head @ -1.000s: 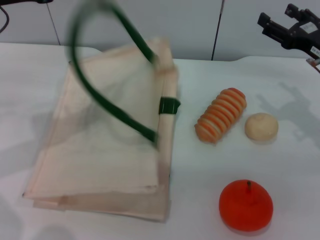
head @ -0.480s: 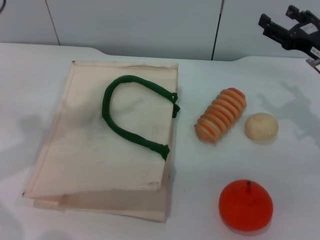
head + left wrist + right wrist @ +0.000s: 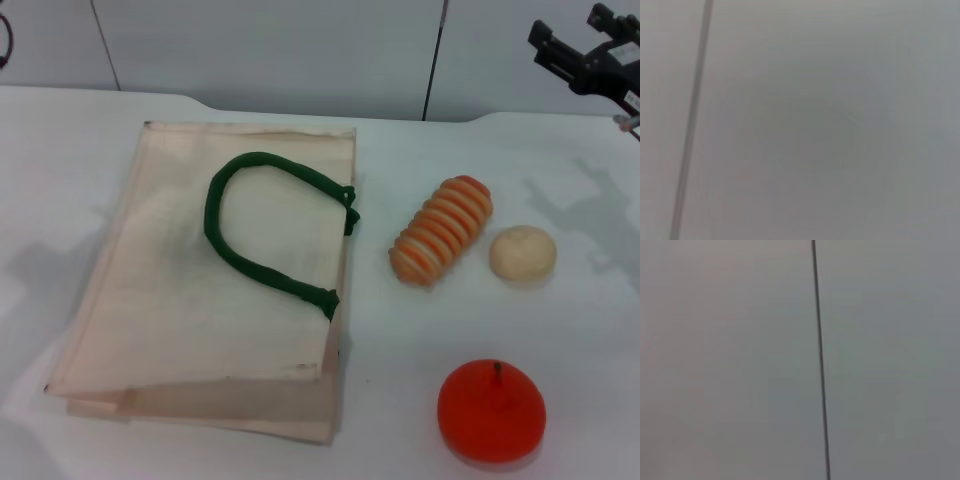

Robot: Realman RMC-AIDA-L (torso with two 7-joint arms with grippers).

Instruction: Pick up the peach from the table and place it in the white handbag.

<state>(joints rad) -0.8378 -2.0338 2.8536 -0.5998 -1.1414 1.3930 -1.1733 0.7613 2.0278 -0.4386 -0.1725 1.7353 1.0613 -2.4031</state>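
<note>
lying flat in head view only, white handbag (image 3: 200,290); right pincer (image 3: 590,62) raised, spread untellable; wrist views bare wall.

Left of my right gripper (image 3: 590,62), which looks like matt black plastic, the handbag (image 3: 180,310) is matt cream cloth with thick green handles (image 3: 262,230). The table (image 3: 560,300) below me looks smooth and white; the orange fruit (image 3: 491,410) is slightly glossy.
</note>
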